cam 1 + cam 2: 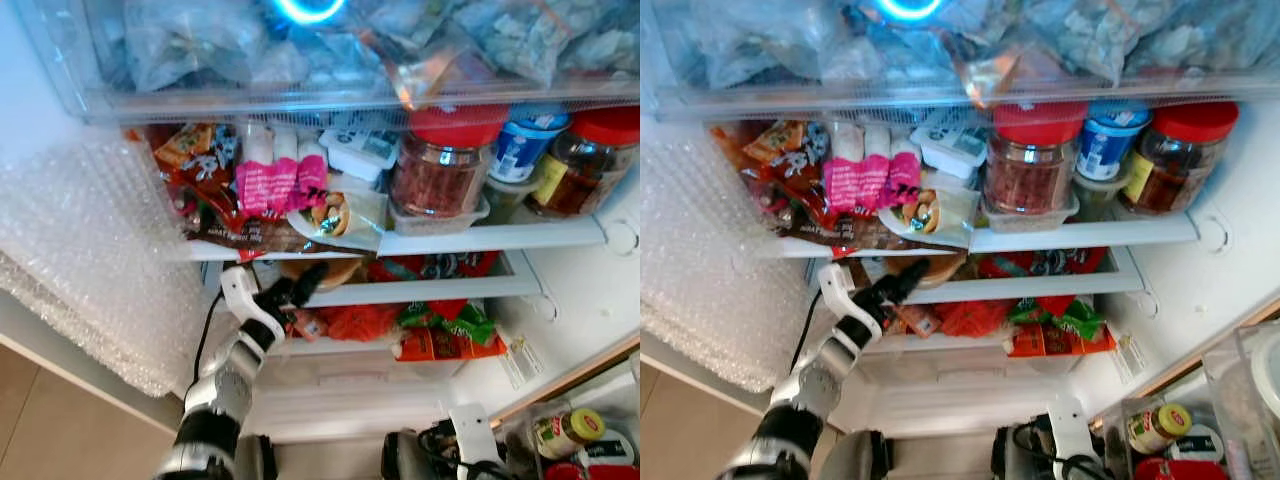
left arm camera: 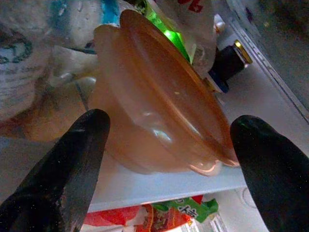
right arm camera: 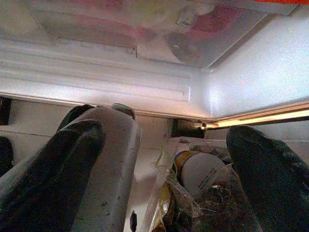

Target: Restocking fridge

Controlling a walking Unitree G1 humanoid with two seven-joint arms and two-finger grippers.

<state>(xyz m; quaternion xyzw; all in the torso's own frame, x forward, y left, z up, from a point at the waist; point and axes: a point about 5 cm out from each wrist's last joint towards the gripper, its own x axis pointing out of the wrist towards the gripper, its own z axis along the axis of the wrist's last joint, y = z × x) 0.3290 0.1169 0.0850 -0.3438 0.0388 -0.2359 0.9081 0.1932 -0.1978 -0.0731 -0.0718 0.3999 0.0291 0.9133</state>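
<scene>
Left end effector (image 1: pixel 300 285) reaches into the fridge's middle shelf (image 1: pixel 420 290), fingers (image 2: pixel 72 164) spread wide, holding nothing. A lidded orange bowl (image 2: pixel 159 121) sits just ahead, between the fingers, near the shelf edge. Risk: a further push tips it into the bottles (image 2: pixel 198 29) behind, or an off-centre closing slips on the rounded wall. Right end effector (image 3: pixel 159 169) hangs low, open, empty.

- Both eye views look forward and down into the open fridge (image 1: pixel 560 290), sharing its shelves.
- Left wrist view sits close before an orange bowl (image 2: pixel 159 111).
- Right wrist view faces the fridge's lower interior and door shelf.
</scene>
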